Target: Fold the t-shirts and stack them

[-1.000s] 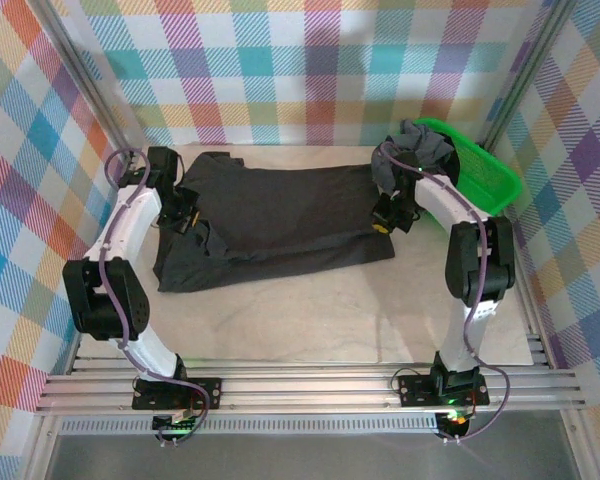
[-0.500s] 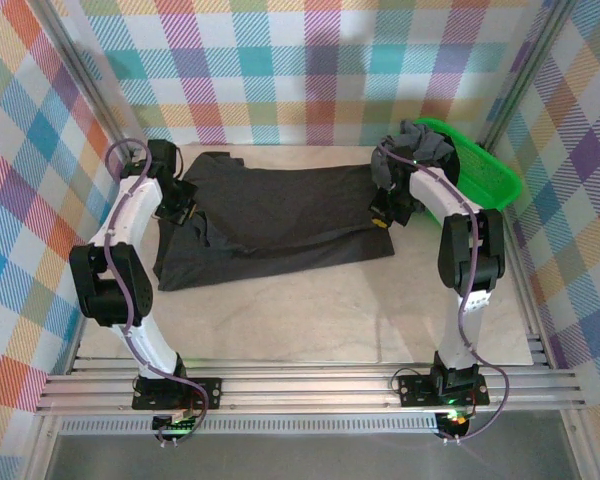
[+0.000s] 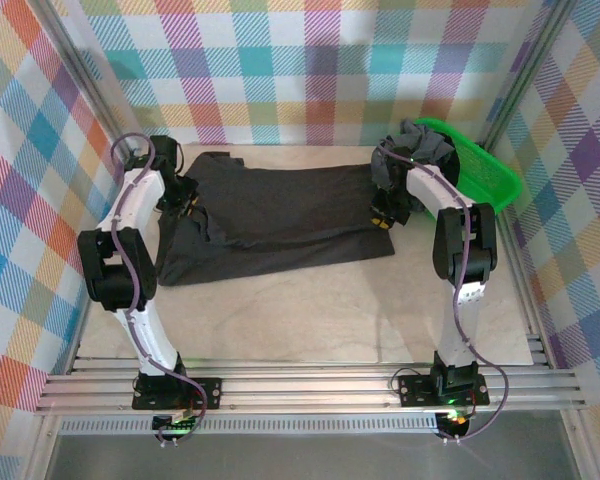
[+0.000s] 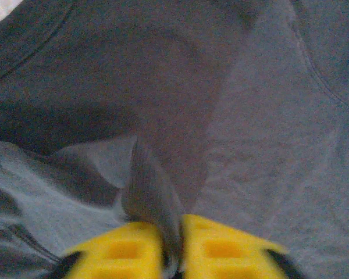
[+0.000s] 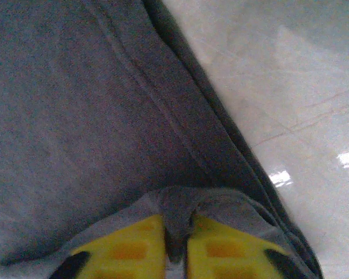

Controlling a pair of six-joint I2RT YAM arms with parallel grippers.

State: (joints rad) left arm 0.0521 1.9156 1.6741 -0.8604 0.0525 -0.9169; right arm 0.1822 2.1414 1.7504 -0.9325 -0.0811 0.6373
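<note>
I see the left gripper (image 4: 173, 228) clenched on a raised ridge of the charcoal t-shirt (image 3: 280, 215). The rest of the cloth spreads flat ahead of its fingers. The right gripper (image 5: 176, 228) also pinches a small fold of this shirt near its edge, and the bare table (image 5: 291, 87) is just to the right of the fingers. In the top view the shirt lies stretched between the two grippers. Compared with one second ago, both grippers stand farther from the arm bases, and the near edge of the shirt has moved back with them.
</note>
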